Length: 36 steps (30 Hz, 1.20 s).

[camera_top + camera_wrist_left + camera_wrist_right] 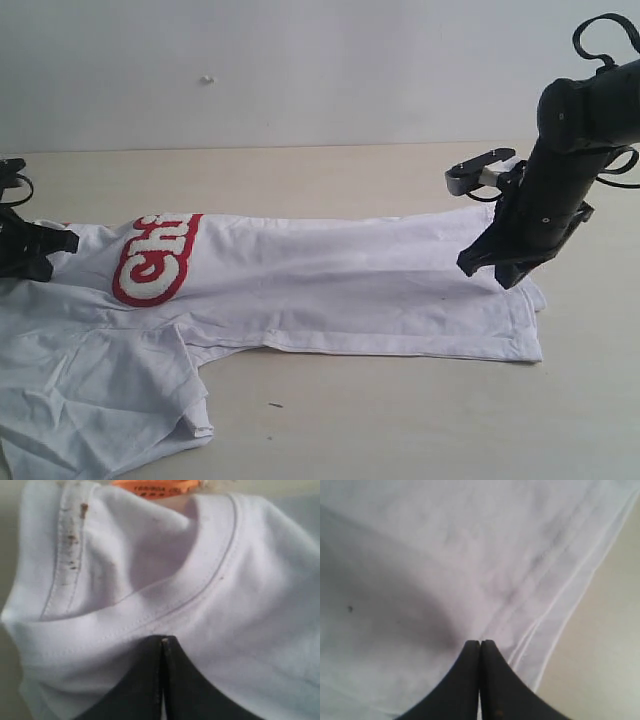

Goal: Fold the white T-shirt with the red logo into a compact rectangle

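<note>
- Shirt (330, 290): laid on your worktop (400, 410), folded lengthwise into a long band, with one sleeve spread loose beside the logo.
- Logo (155, 260): red with white letters, face up, partly hidden by the fold.
- Left tool (162, 645): jaws together at the collar (150, 615), just past the logo, near the orange tag (157, 486). You cannot tell whether cloth is pinched.
- Right tool (480, 645): jaws together over the hem, at the end farthest from the logo.

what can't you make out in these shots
Exterior view: the logo shows only its first letters; the shirt's fold hides the rest.
Exterior view: the left gripper is mostly cut off by the left edge.
Left wrist view: the neck tag is cut by the top edge, its print blurred.
</note>
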Each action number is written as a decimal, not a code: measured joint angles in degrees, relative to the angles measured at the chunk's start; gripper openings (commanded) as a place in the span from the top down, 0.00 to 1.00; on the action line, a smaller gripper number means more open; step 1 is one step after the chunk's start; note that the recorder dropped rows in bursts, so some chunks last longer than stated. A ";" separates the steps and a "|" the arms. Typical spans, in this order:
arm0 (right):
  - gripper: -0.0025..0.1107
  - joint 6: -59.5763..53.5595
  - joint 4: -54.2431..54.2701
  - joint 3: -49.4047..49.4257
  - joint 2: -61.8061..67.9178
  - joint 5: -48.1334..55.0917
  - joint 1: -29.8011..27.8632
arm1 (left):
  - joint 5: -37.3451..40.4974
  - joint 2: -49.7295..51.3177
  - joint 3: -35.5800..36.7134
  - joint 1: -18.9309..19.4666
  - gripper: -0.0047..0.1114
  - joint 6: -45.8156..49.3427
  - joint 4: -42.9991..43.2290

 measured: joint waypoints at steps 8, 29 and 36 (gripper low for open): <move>0.98 1.03 -1.20 -0.41 3.35 1.13 0.00 | 1.76 0.06 -1.80 0.34 0.96 0.29 -2.29; 0.98 1.02 -1.09 7.99 -3.26 3.69 0.00 | 9.21 -12.24 2.96 0.55 0.96 4.94 -6.99; 0.81 1.14 -0.47 8.09 -8.40 -3.05 0.00 | 14.17 -17.49 7.98 -2.71 0.88 12.86 -6.99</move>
